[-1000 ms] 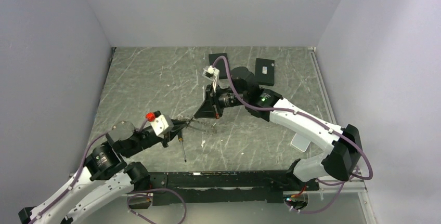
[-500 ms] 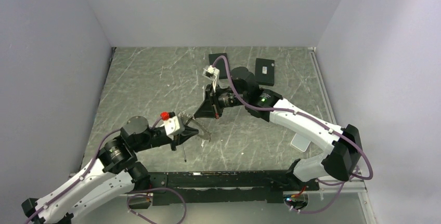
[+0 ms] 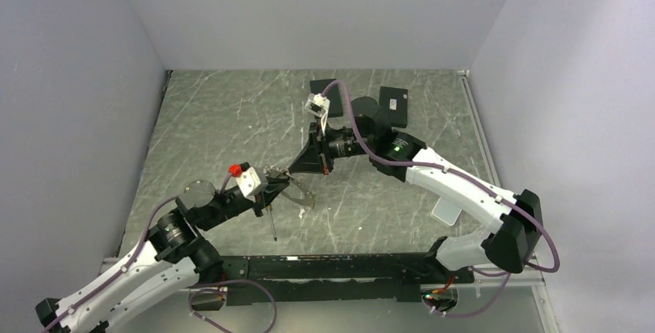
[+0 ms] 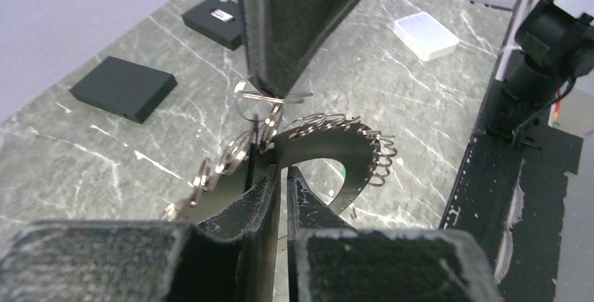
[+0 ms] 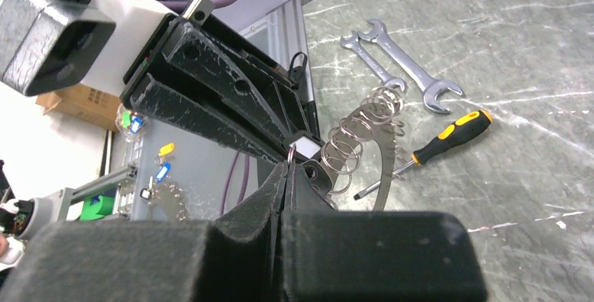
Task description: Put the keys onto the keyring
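The keyring (image 4: 350,149) looks like a dark flat crescent. Several keys (image 4: 319,121), which look like small silver wire rings, hang along its rim. My left gripper (image 4: 282,172) is shut on the crescent's inner edge and holds it above the table. My right gripper (image 5: 288,165) is shut on one small silver key (image 5: 291,153) at its tips, right against the left gripper's fingers (image 5: 224,109) and the keyring (image 5: 382,169). In the top view the left gripper (image 3: 276,187) and the right gripper (image 3: 294,171) meet tip to tip over the keyring (image 3: 303,197).
A yellow-and-black-handled screwdriver (image 5: 448,137) and two silver wrenches (image 5: 399,71) lie on the table under the grippers. Two black boxes (image 3: 327,93) (image 3: 393,106) lie at the back. A white box (image 3: 446,212) lies at the right, near the right arm.
My left arm has moved slightly right and lowered the keyring a little at the right gripper's tips. The right gripper has shifted slightly up and stays shut.
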Available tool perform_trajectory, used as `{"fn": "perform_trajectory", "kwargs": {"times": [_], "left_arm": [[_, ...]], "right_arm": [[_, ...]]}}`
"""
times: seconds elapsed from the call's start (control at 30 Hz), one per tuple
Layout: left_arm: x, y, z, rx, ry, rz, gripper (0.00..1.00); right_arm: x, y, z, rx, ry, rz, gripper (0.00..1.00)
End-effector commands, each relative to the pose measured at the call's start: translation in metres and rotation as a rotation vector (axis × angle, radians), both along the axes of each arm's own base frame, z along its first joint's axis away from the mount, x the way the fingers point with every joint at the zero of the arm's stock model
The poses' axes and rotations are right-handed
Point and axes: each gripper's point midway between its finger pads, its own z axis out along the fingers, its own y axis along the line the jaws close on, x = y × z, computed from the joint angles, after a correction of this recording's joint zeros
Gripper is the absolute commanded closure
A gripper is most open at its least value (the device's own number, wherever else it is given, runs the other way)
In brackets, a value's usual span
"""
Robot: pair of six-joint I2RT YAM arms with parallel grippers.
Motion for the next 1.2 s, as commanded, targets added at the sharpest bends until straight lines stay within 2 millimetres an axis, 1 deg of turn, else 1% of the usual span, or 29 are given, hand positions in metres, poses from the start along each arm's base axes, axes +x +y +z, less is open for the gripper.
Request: {"fn": "perform_trajectory", "kwargs": {"times": [0.0,0.13,0.27,0.3,0.4,0.57,0.6,0.7,0.87,0.93,0.97,1.03,1.17], "left_arm": [[0.008,0.008,0.021,-0.088,-0.048,0.072,0.86],[0.002,0.006,0.030,-0.123,-0.087,0.038,0.85],[-0.001,0.004,0.031,-0.128,-0.097,0.017,0.84],[-0.001,0.003,0.037,-0.146,-0.114,0.014,0.84],[-0.003,0.000,0.040,-0.155,-0.136,-0.009,0.82],[-0.004,-0.004,0.040,-0.148,-0.148,-0.032,0.79],[-0.005,-0.005,0.039,-0.147,-0.149,-0.039,0.78],[-0.005,-0.006,0.037,-0.139,-0.146,-0.047,0.79],[-0.005,-0.007,0.038,-0.138,-0.151,-0.050,0.82],[-0.006,-0.007,0.038,-0.138,-0.154,-0.052,0.85],[-0.006,-0.007,0.038,-0.138,-0.155,-0.055,0.87],[-0.006,-0.006,0.040,-0.142,-0.157,-0.050,1.00],[-0.006,-0.004,0.040,-0.124,-0.144,-0.043,1.00]], "right_arm": [[-0.008,-0.003,0.037,0.115,-0.080,0.036,1.00],[-0.008,-0.003,0.036,0.119,-0.070,0.034,1.00],[-0.010,-0.003,0.036,0.124,-0.060,0.047,1.00],[-0.010,-0.003,0.035,0.123,-0.056,0.048,1.00],[-0.012,-0.003,0.034,0.121,-0.048,0.052,1.00],[-0.012,-0.002,0.034,0.123,-0.046,0.054,1.00],[-0.011,-0.002,0.036,0.134,-0.056,0.055,1.00],[-0.011,-0.001,0.038,0.141,-0.057,0.059,1.00],[-0.011,-0.001,0.039,0.146,-0.057,0.059,1.00],[-0.012,0.000,0.039,0.145,-0.054,0.062,1.00],[-0.011,0.000,0.037,0.143,-0.050,0.063,1.00],[-0.011,0.000,0.035,0.139,-0.046,0.063,1.00],[-0.011,-0.001,0.033,0.127,-0.045,0.057,1.00]]}}
